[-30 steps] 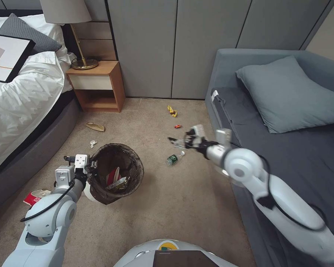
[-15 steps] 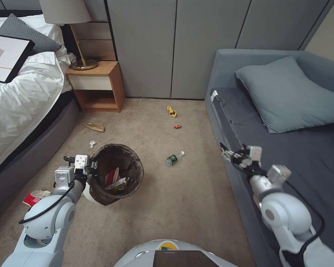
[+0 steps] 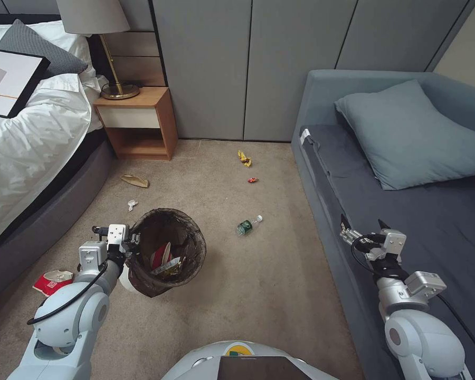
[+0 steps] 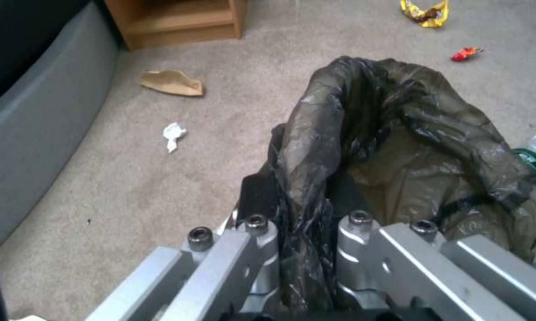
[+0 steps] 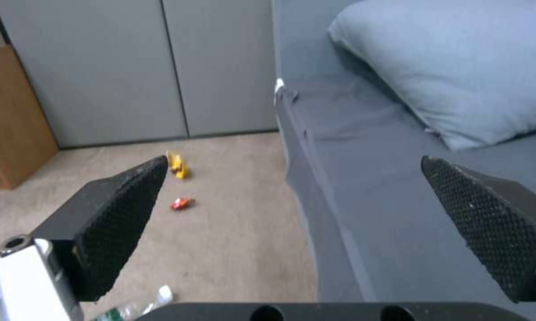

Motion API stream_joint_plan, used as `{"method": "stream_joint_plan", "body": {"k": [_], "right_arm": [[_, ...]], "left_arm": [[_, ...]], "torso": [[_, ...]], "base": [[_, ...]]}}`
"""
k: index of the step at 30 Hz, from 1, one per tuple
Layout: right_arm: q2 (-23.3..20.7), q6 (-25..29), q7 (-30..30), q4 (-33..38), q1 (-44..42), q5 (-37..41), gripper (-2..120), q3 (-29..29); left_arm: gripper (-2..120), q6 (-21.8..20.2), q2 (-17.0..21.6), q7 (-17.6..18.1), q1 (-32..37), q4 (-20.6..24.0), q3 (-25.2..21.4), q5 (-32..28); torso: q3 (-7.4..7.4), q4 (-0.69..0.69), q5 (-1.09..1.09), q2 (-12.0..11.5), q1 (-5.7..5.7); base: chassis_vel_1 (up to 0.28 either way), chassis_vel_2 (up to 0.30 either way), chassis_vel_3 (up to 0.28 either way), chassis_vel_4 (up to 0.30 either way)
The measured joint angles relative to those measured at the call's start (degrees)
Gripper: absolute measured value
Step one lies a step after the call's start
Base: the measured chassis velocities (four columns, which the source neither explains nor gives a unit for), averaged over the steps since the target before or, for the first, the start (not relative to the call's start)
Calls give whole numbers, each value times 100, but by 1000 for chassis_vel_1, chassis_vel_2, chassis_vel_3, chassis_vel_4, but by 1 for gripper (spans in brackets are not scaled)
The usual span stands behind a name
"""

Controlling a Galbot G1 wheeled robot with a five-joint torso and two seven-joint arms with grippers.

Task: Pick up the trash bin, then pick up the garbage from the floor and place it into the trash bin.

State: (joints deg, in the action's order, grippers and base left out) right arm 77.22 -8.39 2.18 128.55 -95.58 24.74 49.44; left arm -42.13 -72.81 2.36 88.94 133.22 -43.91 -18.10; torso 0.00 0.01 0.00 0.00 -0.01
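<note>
Open carpet [image 3: 258,274] fills the frame's middle. The sofa [image 3: 433,211] walls off the right, the bed [image 3: 31,158] the left, the nightstand [image 3: 137,124] the upper left.

The right gripper [image 5: 292,214] is wide open, empty, over the sofa edge [image 5: 315,196]. A yellow wrapper [image 5: 177,166] and red wrapper [image 5: 182,203] lie on the carpet [image 5: 232,214] at twelve o'clock.
</note>
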Motion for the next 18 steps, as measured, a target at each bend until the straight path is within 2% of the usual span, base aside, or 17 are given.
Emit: {"method": "stream_joint_plan", "body": {"k": [18], "right_arm": [[-56, -106, 145, -66, 220, 75, 100, -185]], "left_arm": [[7, 0, -3, -2, -20, 28, -9, -1]], "torso": [[0, -2, 0, 0, 0]], "base": [[0, 0, 0, 0]]}}
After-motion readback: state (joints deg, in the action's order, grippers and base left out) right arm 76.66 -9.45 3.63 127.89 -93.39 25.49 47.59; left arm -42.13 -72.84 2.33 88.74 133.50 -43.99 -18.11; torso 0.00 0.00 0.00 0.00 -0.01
